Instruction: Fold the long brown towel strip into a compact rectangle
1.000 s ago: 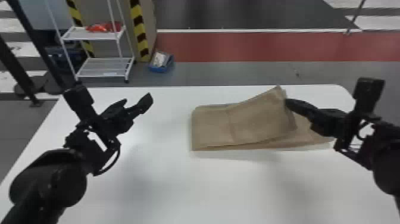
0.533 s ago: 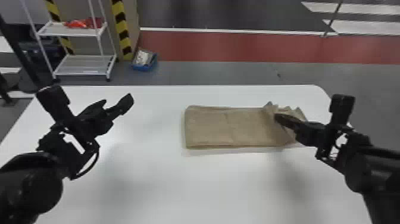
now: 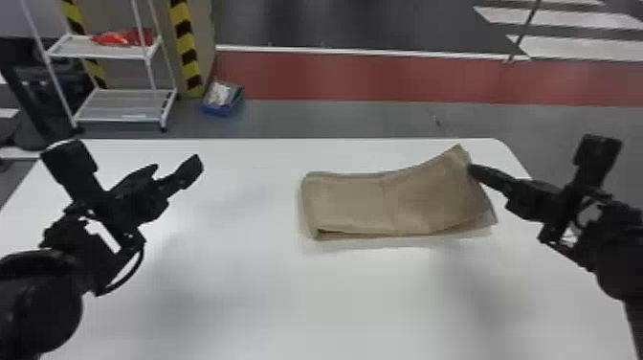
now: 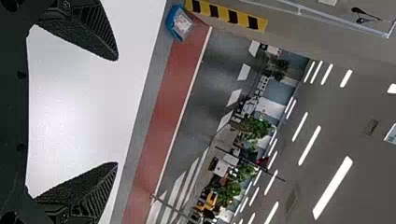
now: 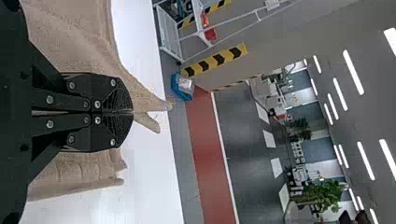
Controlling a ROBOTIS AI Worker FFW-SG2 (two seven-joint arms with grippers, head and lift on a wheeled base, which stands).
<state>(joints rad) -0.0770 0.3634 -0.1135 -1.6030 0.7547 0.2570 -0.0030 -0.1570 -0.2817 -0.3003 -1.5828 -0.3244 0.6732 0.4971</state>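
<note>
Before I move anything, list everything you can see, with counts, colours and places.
Long brown towel strip: one, brown, partly folded, right of the table's middle
Smooth table: one, white, under both grippers
Open metal shelf unit: one, white, beyond the table's far left
Bright items: count unclear, red, on its upper shelf
Small filled box: one, blue, on the floor beside it
Striped bands: two, yellow-black, behind it
Floor strip: one, red, beyond the table
Leafy plants: several, green, far room
Ceiling lights: many, white, overhead
Left gripper: one, black, above table's left, fingers open
Right gripper: one, black, towel's right end, fingers shut on cloth
</note>
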